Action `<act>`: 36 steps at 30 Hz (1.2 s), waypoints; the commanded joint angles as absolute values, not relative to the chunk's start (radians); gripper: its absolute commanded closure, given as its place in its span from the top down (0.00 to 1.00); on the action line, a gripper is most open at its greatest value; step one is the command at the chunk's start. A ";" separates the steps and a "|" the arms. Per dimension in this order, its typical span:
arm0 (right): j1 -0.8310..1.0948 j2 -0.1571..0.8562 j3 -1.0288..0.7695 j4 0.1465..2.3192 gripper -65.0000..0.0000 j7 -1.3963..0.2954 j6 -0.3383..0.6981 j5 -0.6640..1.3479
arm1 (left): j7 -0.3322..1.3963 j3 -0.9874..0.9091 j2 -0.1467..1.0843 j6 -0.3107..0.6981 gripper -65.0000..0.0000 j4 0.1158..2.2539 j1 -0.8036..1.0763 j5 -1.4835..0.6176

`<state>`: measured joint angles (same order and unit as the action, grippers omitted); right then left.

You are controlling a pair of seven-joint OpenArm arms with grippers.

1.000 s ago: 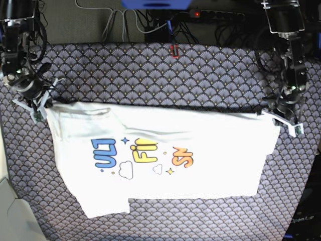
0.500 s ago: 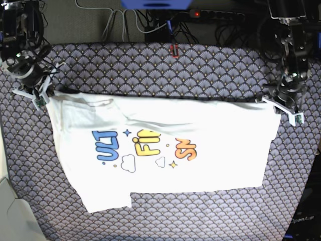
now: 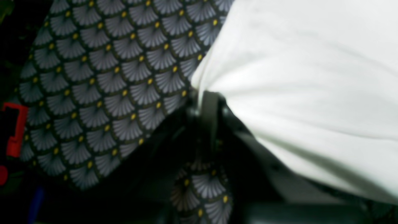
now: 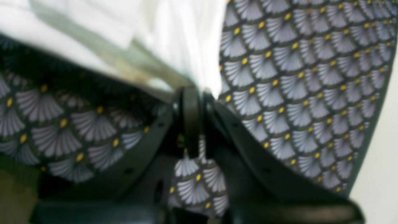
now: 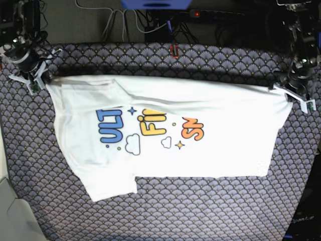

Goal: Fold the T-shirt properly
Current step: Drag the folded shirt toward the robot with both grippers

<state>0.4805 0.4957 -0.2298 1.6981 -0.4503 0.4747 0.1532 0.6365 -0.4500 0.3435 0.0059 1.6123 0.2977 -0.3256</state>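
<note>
The white T-shirt (image 5: 170, 150) hangs stretched between both grippers, print side facing the camera, with its lower part lying on the patterned cloth. Blue, yellow and orange letters (image 5: 150, 128) show, with clouds and stars. My right gripper (image 5: 41, 80) at the far left is shut on one top corner of the shirt; my left gripper (image 5: 287, 92) at the far right is shut on the other. In the left wrist view the gripper (image 3: 203, 96) pinches white T-shirt fabric (image 3: 295, 71). The right wrist view shows that gripper (image 4: 197, 91) clamping the T-shirt fabric (image 4: 180, 34) likewise.
A dark fan-patterned tablecloth (image 5: 200, 211) covers the table. A red clip (image 5: 174, 50) sits at its far edge, with a power strip (image 5: 215, 14) and cables (image 5: 120, 25) behind. A pale surface (image 5: 12, 216) lies at the bottom left corner.
Both grippers have moved toward the far edge of the table, pulling the shirt's top edge with them. The shirt has slid back and more of its print shows.
</note>
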 commanded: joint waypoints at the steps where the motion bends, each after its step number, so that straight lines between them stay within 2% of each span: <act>1: 0.487 0.515 -0.242 1.715 0.00 -0.438 0.466 0.151 | 0.613 -0.461 0.363 -0.001 0.02 1.643 0.309 -0.318; 16: 0.604 0.515 -0.242 1.715 0.00 -0.320 0.466 0.151 | 0.613 -0.461 0.366 -0.001 0.02 1.664 0.427 -0.312; 36: 0.610 0.527 -0.243 1.707 0.00 -0.323 0.466 0.150 | 0.615 -0.461 0.384 -0.001 0.02 1.655 0.441 -0.312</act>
